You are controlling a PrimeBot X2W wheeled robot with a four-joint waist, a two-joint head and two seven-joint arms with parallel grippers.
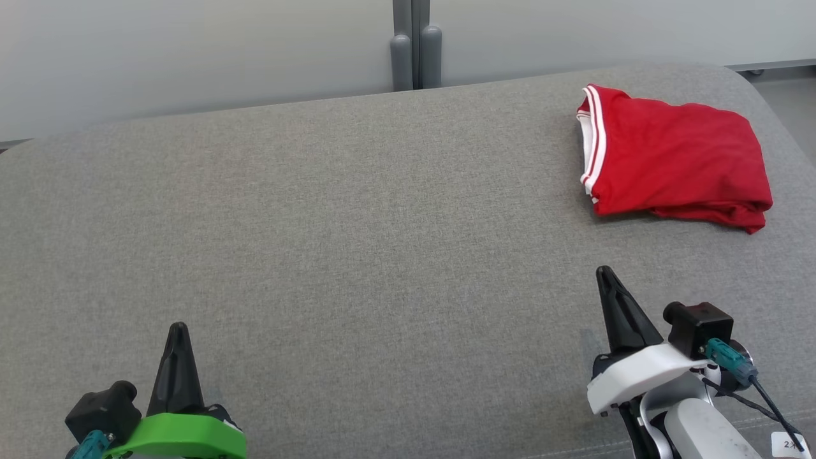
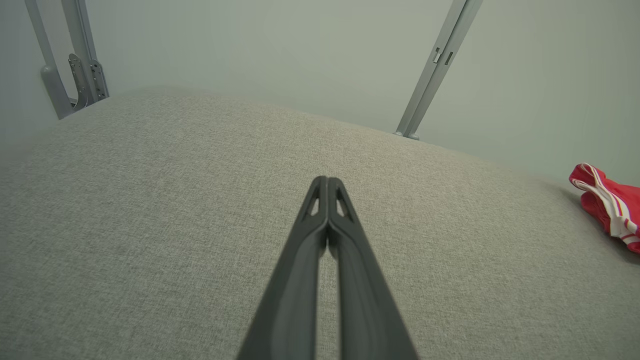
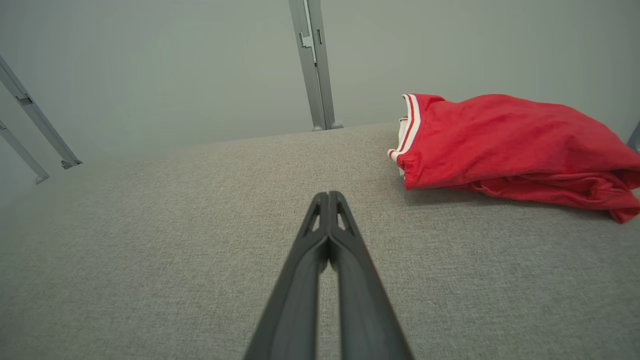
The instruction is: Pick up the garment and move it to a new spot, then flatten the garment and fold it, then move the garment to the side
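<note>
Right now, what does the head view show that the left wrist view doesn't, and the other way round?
Head view's own: the right gripper, shut, and the whole folded red garment. Left wrist view's own: a grey metal bracket at its upper left. Shared: the left gripper, shut and holding nothing, the grey cushion, and the garment's striped edge.

Grey fabric surface (image 1: pixel 357 242) before pale wall (image 1: pixel 191 51), grey metal posts (image 1: pixel 415 54).

Soft red cloth garment (image 1: pixel 676 159) on coarse-woven grey fabric surface (image 1: pixel 357 223).
</note>
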